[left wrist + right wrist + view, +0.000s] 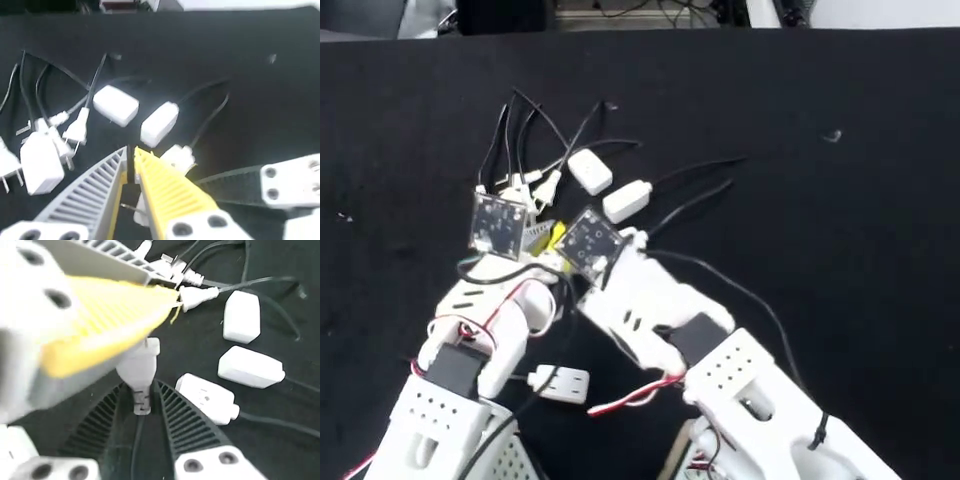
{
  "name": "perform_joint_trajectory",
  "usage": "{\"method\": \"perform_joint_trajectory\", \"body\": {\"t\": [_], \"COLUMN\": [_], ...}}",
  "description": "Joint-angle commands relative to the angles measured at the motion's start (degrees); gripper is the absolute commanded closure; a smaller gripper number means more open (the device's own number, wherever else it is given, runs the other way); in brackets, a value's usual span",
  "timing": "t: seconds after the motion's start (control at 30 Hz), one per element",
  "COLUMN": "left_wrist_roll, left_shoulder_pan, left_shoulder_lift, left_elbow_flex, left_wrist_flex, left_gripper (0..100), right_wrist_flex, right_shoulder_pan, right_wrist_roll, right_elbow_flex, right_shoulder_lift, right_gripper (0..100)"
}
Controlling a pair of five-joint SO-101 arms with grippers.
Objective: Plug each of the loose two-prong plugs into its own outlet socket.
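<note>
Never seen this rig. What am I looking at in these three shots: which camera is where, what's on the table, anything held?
Two white robot arms stand side by side at a black table. One picture looks down from above; the other two come from a camera on each arm's wrist. Loose two-prong plugs on black cords and boxy outlet sockets lie scattered on the table. The black right gripper is clamped on one plug. The grey and yellow left gripper sits close over that plug.
</note>
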Motion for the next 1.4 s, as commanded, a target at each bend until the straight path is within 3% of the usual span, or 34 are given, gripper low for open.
{"method": "perform_joint_trajectory", "body": {"t": [0.0, 0.37, 0.63, 0.9, 1.07, 1.37], "left_wrist_roll": [-0.97, -1.05, 5.54, 6.15, 5.98, 5.71], "left_shoulder_pan": [0.66, -0.22, -8.31, -8.31, -4.79, -4.35], "left_shoulder_lift": [0.18, 0.18, 0.09, -0.35, 0.88, 17.05], "left_elbow_flex": [0.22, 3.56, -5.32, -7.78, -6.46, -6.11], "left_wrist_flex": [0.26, 0.26, 0.79, 0.79, -4.31, -7.82], "left_gripper": [97, 97, 97, 97, 97, 97], "right_wrist_flex": [2.46, 8.44, 8.09, 7.56, 7.65, 8.00], "right_shoulder_pan": [-0.62, -0.70, -0.62, -0.62, -2.46, -4.40], "right_wrist_roll": [-0.09, 0.00, 0.00, 0.00, 0.00, 0.00], "right_elbow_flex": [-4.79, -7.08, -4.53, -4.26, -4.26, -4.62], "right_shoulder_lift": [-2.07, -9.45, -13.05, -12.26, -12.26, -12.53], "right_gripper": [98.8, 98.8, 98.8, 98.8, 98.8, 98.8]}}
